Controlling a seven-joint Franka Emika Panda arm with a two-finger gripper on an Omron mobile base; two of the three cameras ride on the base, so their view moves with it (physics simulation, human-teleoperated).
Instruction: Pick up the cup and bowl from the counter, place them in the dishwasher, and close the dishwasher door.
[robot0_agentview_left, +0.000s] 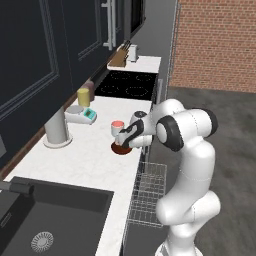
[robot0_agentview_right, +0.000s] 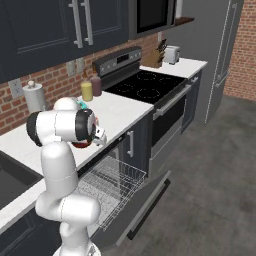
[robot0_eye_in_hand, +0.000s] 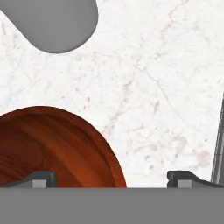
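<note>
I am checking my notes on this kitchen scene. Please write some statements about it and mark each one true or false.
1. The bowl sits on the counter. True.
2. The cup is in the rack. False: it stands on the counter beside the bowl.
3. The dishwasher door is open. True.
4. The tool holds the cup. False: it is open, above the bowl's rim.
</note>
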